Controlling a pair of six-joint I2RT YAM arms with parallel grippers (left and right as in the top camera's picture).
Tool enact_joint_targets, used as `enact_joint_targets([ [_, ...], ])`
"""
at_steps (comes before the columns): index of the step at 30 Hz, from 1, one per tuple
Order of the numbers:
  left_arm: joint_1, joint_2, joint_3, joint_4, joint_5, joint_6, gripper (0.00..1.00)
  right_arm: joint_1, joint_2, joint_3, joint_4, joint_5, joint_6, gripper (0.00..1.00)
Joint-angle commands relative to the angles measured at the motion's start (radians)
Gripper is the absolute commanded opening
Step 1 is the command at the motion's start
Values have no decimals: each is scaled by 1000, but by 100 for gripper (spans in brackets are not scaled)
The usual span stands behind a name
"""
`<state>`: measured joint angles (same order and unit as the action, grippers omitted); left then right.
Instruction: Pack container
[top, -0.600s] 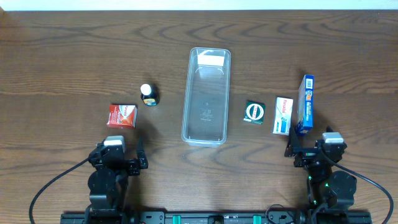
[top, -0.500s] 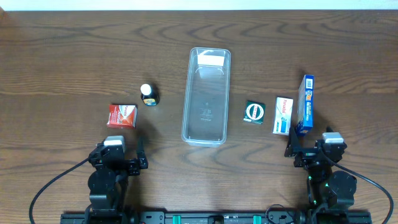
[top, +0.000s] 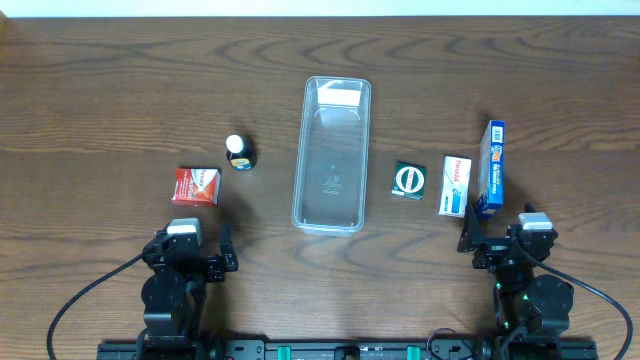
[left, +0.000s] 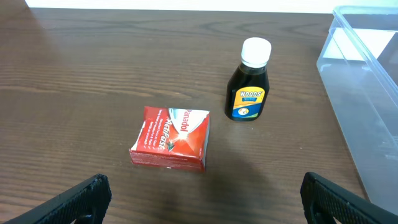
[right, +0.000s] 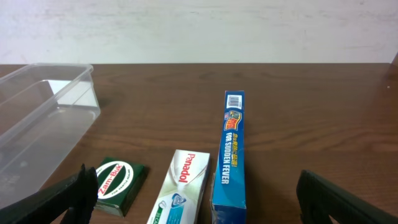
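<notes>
The clear plastic container (top: 333, 155) lies empty at the table's middle; it also shows in the left wrist view (left: 367, 93) and the right wrist view (right: 37, 118). Left of it are a red box (top: 196, 186) (left: 171, 137) and a small dark bottle with a white cap (top: 238, 152) (left: 249, 81). Right of it are a green box (top: 409, 181) (right: 115, 183), a white Panadol box (top: 455, 185) (right: 180, 190) and a blue box on its edge (top: 491, 167) (right: 229, 152). My left gripper (top: 190, 262) (left: 202, 202) is open and empty, near the front edge. My right gripper (top: 505, 245) (right: 202, 202) is open and empty, just in front of the boxes.
The dark wooden table (top: 120, 90) reaches a white wall at the back (right: 199, 31). Arm bases and cables sit along the front edge (top: 330, 350).
</notes>
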<state>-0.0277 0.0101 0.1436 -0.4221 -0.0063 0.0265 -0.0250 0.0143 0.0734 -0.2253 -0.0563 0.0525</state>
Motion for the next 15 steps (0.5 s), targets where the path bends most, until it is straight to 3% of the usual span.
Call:
enact_joint_targets([
  [1,5,-6,-9,-4,-1,-2,98,8,-8,-4,1,-8,14,99],
  [15,5,-6,-9,-55,-1,-2,98,9,-8,-4,1,-8,14,99],
])
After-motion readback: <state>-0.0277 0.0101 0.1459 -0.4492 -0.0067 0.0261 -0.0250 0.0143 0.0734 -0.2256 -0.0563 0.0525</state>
